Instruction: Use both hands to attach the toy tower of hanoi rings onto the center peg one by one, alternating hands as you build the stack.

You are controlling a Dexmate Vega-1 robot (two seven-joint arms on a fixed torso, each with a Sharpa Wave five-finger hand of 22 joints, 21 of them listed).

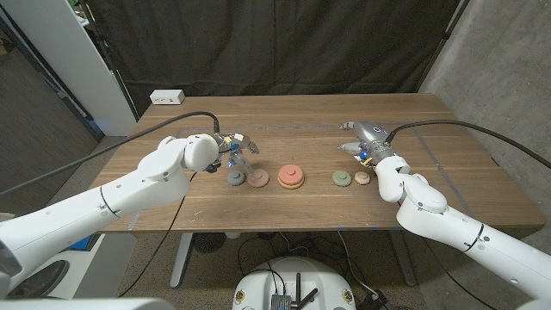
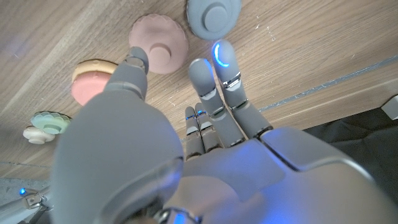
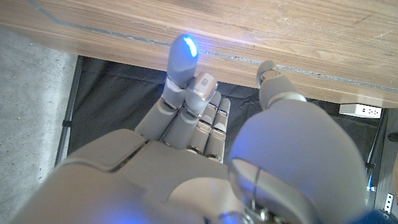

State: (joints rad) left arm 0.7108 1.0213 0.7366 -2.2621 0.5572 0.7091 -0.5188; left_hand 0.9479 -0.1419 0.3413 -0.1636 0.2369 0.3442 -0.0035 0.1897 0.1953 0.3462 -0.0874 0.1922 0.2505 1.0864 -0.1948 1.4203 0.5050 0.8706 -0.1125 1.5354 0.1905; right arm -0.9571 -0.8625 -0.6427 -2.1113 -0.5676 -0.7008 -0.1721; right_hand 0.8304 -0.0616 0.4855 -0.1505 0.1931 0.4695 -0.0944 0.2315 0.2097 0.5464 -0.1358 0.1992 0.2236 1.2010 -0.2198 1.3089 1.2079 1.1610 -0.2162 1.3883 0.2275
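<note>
On the wooden desk (image 1: 293, 142), the left robot hand (image 1: 237, 148) hovers empty with fingers spread over the grey-blue ring (image 1: 235, 179) and pink ring (image 1: 257, 179), while the right robot hand (image 1: 360, 138), also empty and loosely extended, sits beyond the green ring (image 1: 342, 178) and cream ring (image 1: 362, 178), the center peg's stack (image 1: 291, 176) between.

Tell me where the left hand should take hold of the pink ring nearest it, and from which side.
Probably from above: the pink ring lies flat on the table, so pinch across its scalloped outer rim. The blue-grey ring sits close beside it, so set the fingers on its near and far edges. The left hand hovers just behind, holding nothing.
</note>
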